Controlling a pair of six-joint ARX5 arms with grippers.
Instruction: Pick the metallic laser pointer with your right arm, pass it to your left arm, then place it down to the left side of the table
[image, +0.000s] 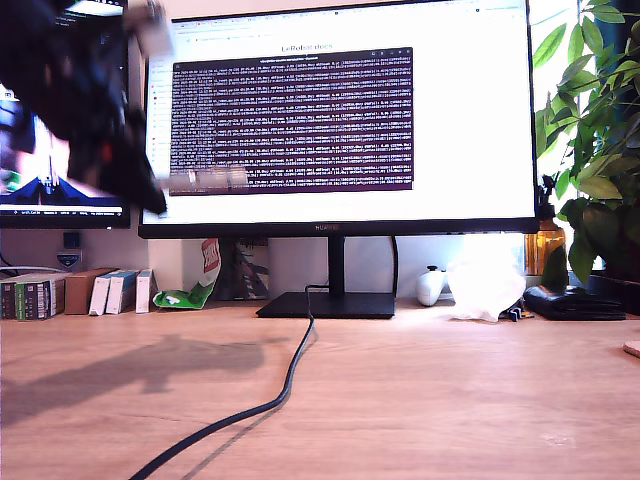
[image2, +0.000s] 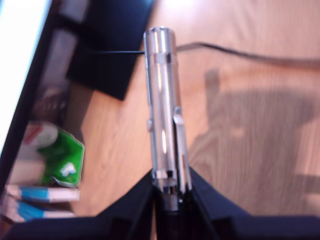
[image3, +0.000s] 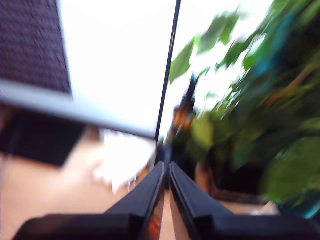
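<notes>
The metallic laser pointer (image2: 163, 107) is pinched at its base by my first pincer (image2: 170, 187), raised high above open desk (image: 430, 400) beside the monitor (image: 340, 120). My second pincer (image3: 166, 186) is pressed together, empty.

Large lit monitor (image: 340, 115) on stand; leafy plant (image: 598, 130) at exterior view's right; small boxes (image: 75, 292) at its left.

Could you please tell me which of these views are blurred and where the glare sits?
Exterior view: the arm and laser pointer are motion-smeared, the monitor glares white. First wrist view: pointer fairly sharp, background soft. Second wrist view: heavily blurred throughout, especially the plant.
</notes>
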